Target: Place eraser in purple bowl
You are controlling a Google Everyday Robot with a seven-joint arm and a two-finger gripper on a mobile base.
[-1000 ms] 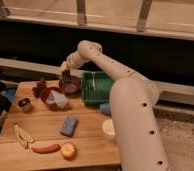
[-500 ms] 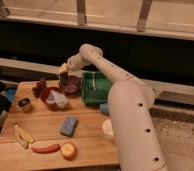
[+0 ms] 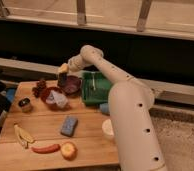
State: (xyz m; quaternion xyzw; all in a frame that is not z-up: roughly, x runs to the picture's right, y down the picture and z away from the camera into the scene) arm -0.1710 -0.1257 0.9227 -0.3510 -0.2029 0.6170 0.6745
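Now we see our pincer at the 10 o'clock edge of the purple bowl, open, just above the desk.

The wooden tabletop carries a purple bowl, red bowl, blue sponge and sausage. The end effector hangs above the purple bowl's left rim.

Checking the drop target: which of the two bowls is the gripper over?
The gripper hangs over the near-left rim of the purple bowl, the back one; the red bowl with a pale cloth sits nearer, left.
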